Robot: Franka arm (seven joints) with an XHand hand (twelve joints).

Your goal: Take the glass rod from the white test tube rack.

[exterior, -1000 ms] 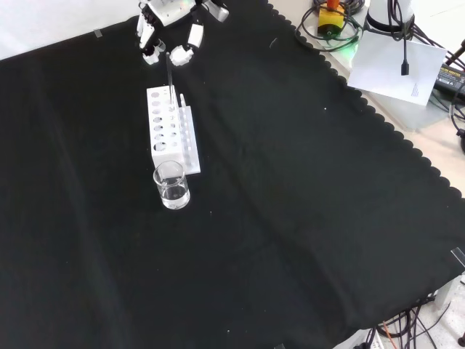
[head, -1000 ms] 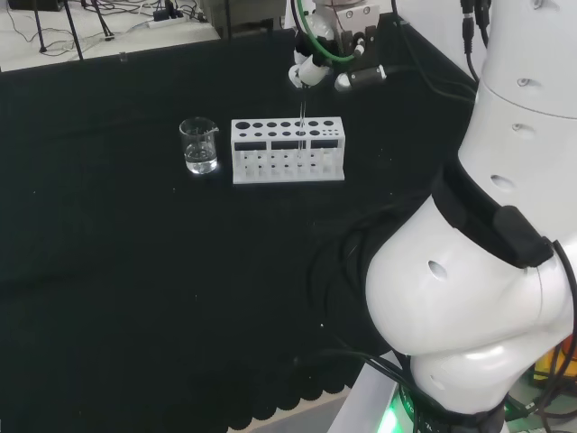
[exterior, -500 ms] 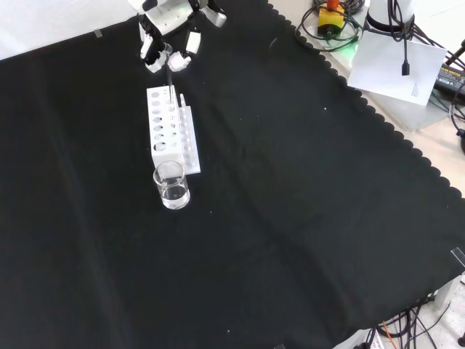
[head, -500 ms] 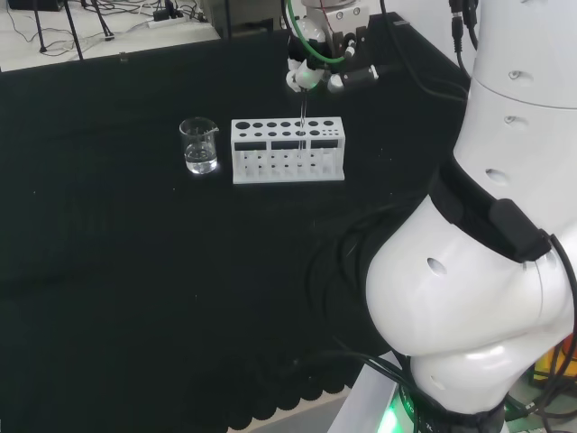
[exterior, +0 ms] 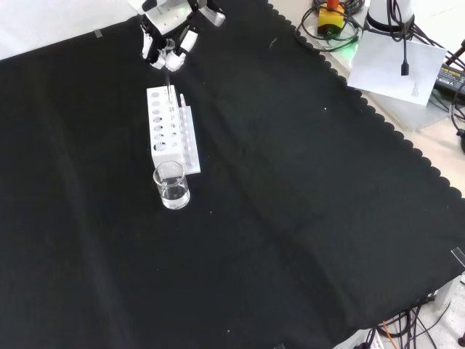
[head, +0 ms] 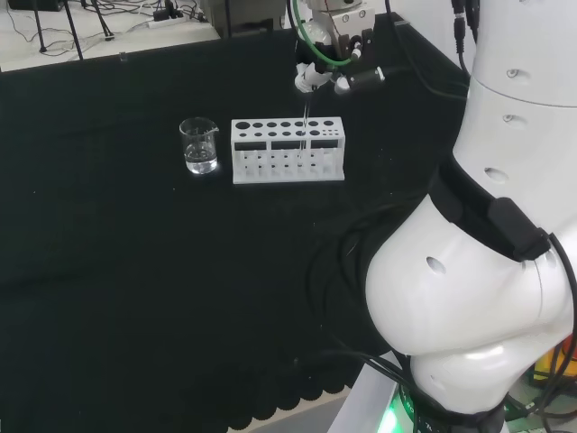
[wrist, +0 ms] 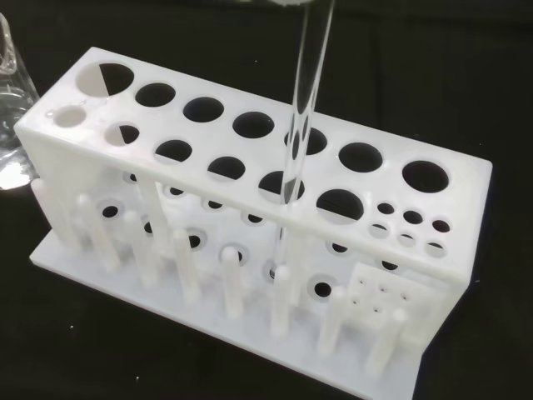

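From my wrist camera I see the white test tube rack (wrist: pixel 250 200) close up, standing on black cloth (wrist: pixel 466 75). Its top plate carries two rows of large round holes, with a cluster of smaller holes at one end. A row of short white pegs (wrist: pixel 233 283) rises from the base plate along the near edge. The glass rod (wrist: pixel 301 108) stands nearly upright, passing down through one large hole about midway along the rack. A clear glass beaker (wrist: pixel 12 125) sits just beside the rack's far end.
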